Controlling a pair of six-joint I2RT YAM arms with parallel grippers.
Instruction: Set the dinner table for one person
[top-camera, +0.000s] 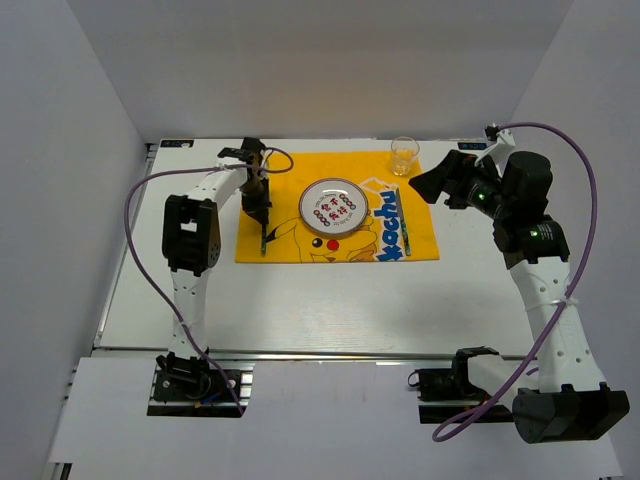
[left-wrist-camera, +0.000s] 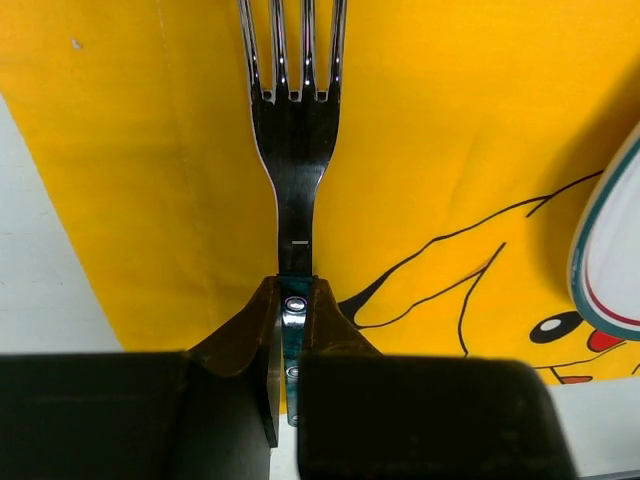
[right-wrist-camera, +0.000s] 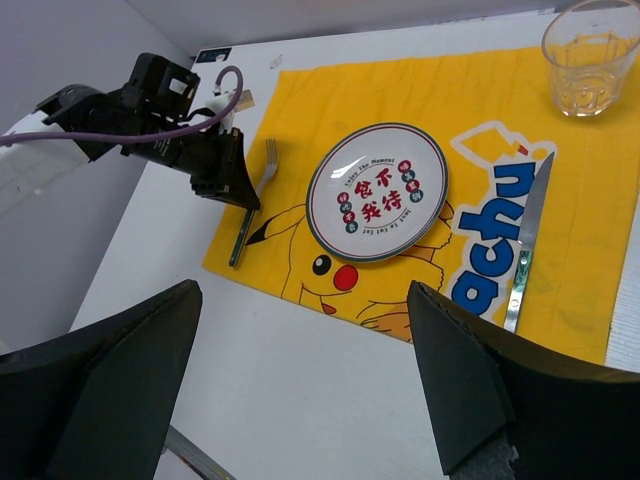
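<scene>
A fork (top-camera: 263, 238) lies lengthwise on the left strip of the yellow placemat (top-camera: 290, 180), tines pointing away. My left gripper (top-camera: 258, 208) is down over its handle. In the left wrist view the fork (left-wrist-camera: 295, 150) runs straight out from between the gripper's (left-wrist-camera: 292, 300) fingers, which are closed on the handle. A round plate (top-camera: 333, 206) sits mid-mat, a knife (top-camera: 407, 220) to its right, and a glass (top-camera: 404, 155) at the far right corner. My right gripper (top-camera: 425, 185) hovers wide open and empty over the dinner table (top-camera: 330, 300).
The right wrist view takes in the plate (right-wrist-camera: 377, 190), knife (right-wrist-camera: 528, 235), glass (right-wrist-camera: 590, 55), fork (right-wrist-camera: 262, 170) and left gripper (right-wrist-camera: 235, 190) from above. White walls close in on three sides. The table's metal front rail (top-camera: 330, 350) runs just ahead of the arm bases.
</scene>
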